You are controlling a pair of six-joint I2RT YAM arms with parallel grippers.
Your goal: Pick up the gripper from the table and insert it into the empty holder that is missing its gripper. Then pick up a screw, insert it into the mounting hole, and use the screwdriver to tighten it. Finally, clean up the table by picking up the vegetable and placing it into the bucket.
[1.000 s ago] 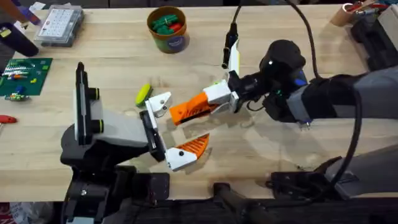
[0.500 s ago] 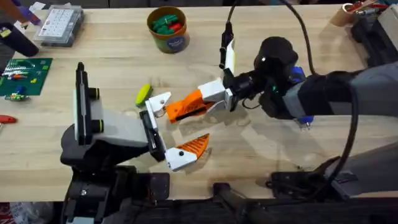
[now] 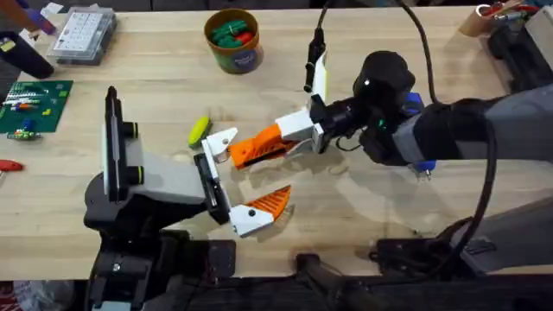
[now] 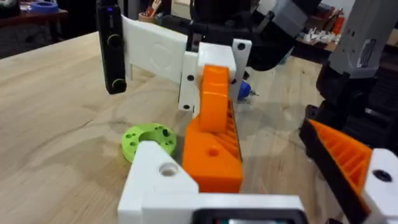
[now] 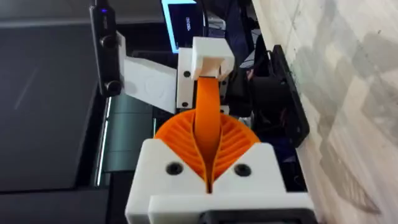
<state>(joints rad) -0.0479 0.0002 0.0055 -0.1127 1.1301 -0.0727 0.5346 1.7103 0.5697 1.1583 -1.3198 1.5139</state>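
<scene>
Right end effector (image 3: 298, 138): closed on the orange finger (image 3: 257, 147), held above the tabletop (image 3: 155, 95); position matches half a second ago, after shifting toward the left arm since one second ago.
Orange finger: its end sits at the white holder (image 3: 222, 142), unchanged.
Left end effector (image 3: 233, 183): spread open, gripping nothing, unmoved.
Cup (image 3: 233, 40): far side, unmoved.
Green piece (image 3: 200, 130): beside the holder, untouched.

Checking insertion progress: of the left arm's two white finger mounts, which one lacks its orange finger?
The upper white holder, beside the green piece, is bare. The lower mount carries its orange ridged finger. The right gripper holds the loose orange gripper against it.
</scene>
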